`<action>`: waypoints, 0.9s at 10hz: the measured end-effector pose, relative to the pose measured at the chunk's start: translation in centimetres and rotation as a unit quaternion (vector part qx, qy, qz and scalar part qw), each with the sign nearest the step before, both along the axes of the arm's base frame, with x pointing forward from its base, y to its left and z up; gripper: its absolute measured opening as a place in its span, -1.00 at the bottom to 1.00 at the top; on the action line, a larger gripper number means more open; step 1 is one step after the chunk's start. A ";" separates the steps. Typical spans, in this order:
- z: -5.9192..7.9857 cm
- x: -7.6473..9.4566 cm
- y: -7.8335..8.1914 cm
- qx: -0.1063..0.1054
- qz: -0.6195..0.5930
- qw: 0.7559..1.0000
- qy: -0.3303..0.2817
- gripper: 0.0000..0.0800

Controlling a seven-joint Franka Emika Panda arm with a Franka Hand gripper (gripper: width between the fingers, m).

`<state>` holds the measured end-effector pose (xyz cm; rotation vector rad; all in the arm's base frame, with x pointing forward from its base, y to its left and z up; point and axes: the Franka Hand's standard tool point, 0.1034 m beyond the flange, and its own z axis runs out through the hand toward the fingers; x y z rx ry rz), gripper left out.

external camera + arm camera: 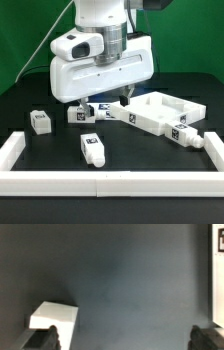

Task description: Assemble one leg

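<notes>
Front border rail (110, 183) runs across the foreground of the exterior view and meets a side rail (14, 150) at the exterior view's left. Just behind it on the black table (150, 165) lies the nearest leg (92, 149), a stubby white peg with a black-and-white tag, clear of everything around it. We see a second leg (40, 121) toward the exterior view's left, well apart from the first. A third leg (78, 112) lies under the front edge of the arm's white head (100, 65). A fourth leg (183, 135) lies at the exterior view's right, against or just beside the large white panel (150, 112); we cannot tell which. The panel lies flat behind the legs and is partly hidden by the arm's head. That head hangs low over the middle of the table and both fingers show below it from this side.

From the wrist view we see the gripper (125, 339) with its two dark fingertips (45, 339) spread wide, with only bare table between them and nothing pinched. A white block (50, 315) lies close by one fingertip, not gripped. No tag shows on it, so we cannot say which part it is. A white edge with a black tag patch (218, 241) is cut off by the picture's border.
</notes>
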<state>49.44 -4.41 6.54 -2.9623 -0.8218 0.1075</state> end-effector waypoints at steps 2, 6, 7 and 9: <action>0.5 0.9 4.6 0.000 0.022 1.000 -0.019 0.62; 0.3 2.2 10.9 0.005 0.036 0.999 -0.024 0.62; 0.3 2.2 10.7 0.004 0.034 0.999 -0.024 0.62; 0.2 2.1 11.2 0.003 0.029 0.999 -0.031 0.62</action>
